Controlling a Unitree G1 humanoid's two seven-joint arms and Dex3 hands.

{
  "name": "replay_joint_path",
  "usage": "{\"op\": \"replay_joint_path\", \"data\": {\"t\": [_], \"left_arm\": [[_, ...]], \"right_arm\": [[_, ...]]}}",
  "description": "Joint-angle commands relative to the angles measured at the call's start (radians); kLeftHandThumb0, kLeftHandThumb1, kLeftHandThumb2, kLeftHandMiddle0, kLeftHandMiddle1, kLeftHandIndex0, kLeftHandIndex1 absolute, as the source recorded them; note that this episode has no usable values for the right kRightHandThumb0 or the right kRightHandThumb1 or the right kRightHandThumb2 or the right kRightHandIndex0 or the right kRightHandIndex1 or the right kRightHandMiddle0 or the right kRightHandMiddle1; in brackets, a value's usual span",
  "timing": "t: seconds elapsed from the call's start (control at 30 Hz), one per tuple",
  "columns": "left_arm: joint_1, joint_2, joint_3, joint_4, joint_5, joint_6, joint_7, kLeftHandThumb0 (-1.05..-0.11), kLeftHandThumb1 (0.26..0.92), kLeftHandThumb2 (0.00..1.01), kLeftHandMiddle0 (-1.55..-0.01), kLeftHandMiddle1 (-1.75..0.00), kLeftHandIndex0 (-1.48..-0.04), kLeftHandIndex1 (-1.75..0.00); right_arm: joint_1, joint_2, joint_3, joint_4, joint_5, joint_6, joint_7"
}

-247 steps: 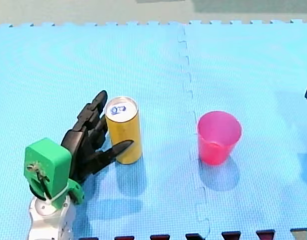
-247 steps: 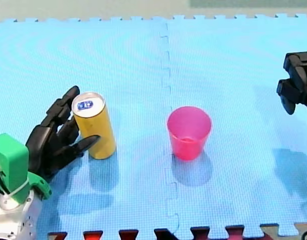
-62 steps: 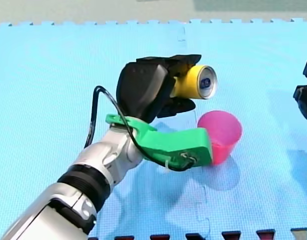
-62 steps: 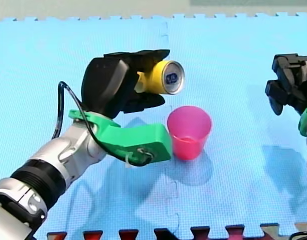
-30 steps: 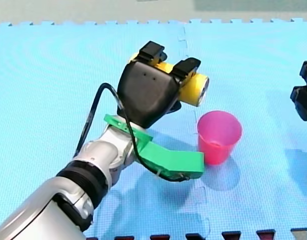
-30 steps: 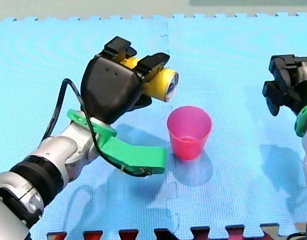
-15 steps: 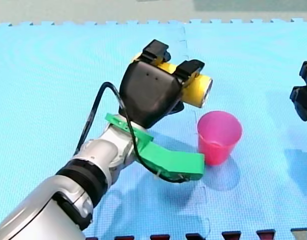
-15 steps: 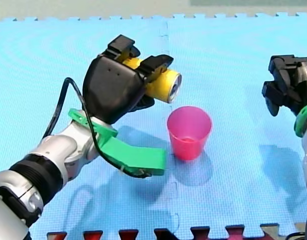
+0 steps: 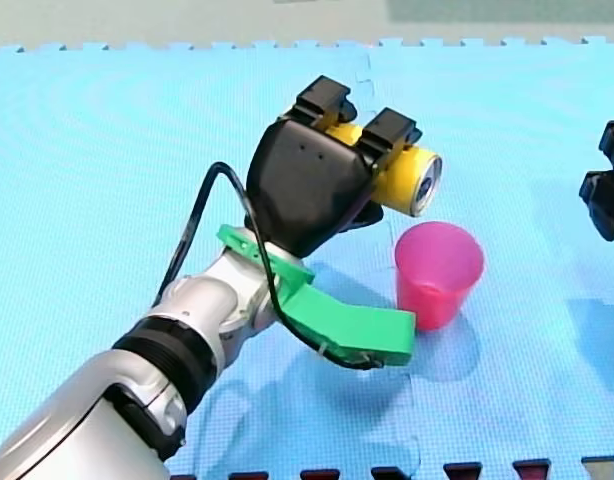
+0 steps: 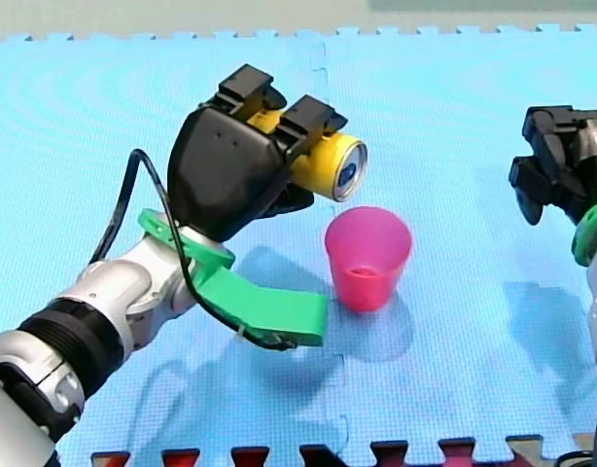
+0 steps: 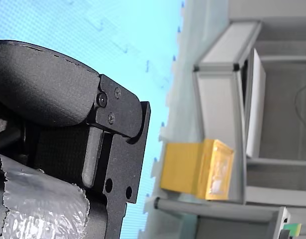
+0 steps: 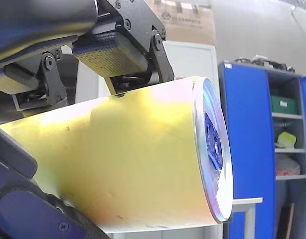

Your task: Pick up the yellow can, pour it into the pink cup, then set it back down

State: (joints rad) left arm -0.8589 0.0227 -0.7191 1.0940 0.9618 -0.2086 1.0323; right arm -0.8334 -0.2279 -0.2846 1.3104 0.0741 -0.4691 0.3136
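Second head view | left robot hand (image 10: 228,173) clamped on yellow can (image 10: 330,167) | near-horizontal, top toward pink cup (image 10: 368,261)

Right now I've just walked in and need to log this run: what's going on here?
The robot's left hand grips the yellow metal can, tipped nearly sideways in the air, top end toward the pink plastic cup. The cup stands upright on the blue foam mat. The right hand, shut, is at the right edge.
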Motion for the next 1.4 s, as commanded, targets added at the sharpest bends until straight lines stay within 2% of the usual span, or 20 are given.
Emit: {"op": "replay_joint_path", "data": {"t": [0.0,0.33,0.53,0.7,0.83,0.97,1.13,1.37], "left_arm": [[-0.008,0.006,0.0,-0.006,-0.001,0.005,0.005,-0.322,0.828,0.0,-0.79,-1.49,-0.78,-1.08],[-0.002,0.015,-0.01,-0.021,0.014,0.035,0.005,-0.315,0.822,0.0,-0.78,-1.48,-0.77,-1.1],[-0.005,0.018,-0.039,-0.009,0.056,0.091,0.039,-0.315,0.821,0.0,-0.78,-1.46,-0.77,-1.09],[-0.009,0.017,-0.063,0.0,0.085,0.134,0.062,-0.328,0.824,0.0,-0.78,-1.47,-0.79,-1.01],[-0.013,0.021,-0.08,0.005,0.103,0.153,0.069,-0.349,0.829,0.0,-0.79,-1.43,-0.89,-0.75],[-0.01,0.022,-0.082,-0.002,0.1,0.158,0.07,-0.363,0.832,0.0,-0.82,-1.33,-0.95,-0.61],[-0.012,0.02,-0.09,0.006,0.105,0.162,0.103,-0.376,0.833,0.0,-0.87,-1.2,-0.99,-0.51],[-0.011,0.018,-0.08,0.007,0.079,0.113,0.113,-0.382,0.835,0.0,-0.9,-1.11,-1.05,-0.44]], "right_arm": [[-0.004,-0.005,-0.002,0.0,0.002,0.0,0.001],[-0.005,-0.004,-0.008,-0.001,0.007,0.001,0.01],[-0.004,-0.005,-0.008,-0.001,0.005,0.001,0.011],[-0.002,-0.006,-0.008,0.0,0.005,0.001,0.013],[-0.002,-0.006,-0.009,0.001,0.005,0.002,0.014],[-0.002,-0.006,-0.008,0.002,0.004,0.003,0.015],[0.0,-0.006,-0.009,0.003,0.003,0.0,0.017],[0.0,-0.005,-0.009,0.004,0.003,-0.003,0.019]]}}
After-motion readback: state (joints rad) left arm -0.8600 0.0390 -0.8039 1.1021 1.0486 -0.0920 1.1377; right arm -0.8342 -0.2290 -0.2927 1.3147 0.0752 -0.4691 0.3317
